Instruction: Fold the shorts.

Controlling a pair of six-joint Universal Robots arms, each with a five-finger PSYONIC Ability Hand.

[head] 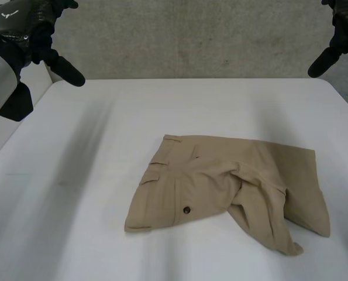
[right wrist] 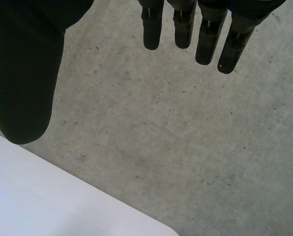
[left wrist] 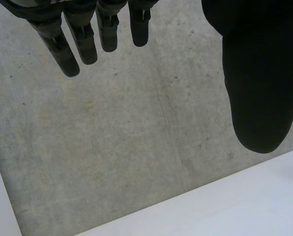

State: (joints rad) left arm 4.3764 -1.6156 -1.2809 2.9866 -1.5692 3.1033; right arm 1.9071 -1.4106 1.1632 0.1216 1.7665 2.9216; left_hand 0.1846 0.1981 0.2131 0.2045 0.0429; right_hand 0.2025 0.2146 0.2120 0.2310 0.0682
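Tan shorts [head: 220,184] lie loosely bunched on the white table [head: 74,193], right of its middle, with a dark button facing up and one leg folded over toward the near right. My left hand [head: 42,29] is raised at the far left corner, well away from the cloth; its fingers [left wrist: 72,44] are straight and hold nothing. High at the far right corner, my right hand [head: 337,35] is also off the shorts, and its fingers [right wrist: 205,34] are spread straight, empty.
A grey concrete wall [head: 191,35] lies beyond the table's far edge. In the wrist views a corner of the table [left wrist: 225,206] sits below each hand, also table [right wrist: 48,196]. Bare table surface surrounds the shorts on the left and front.
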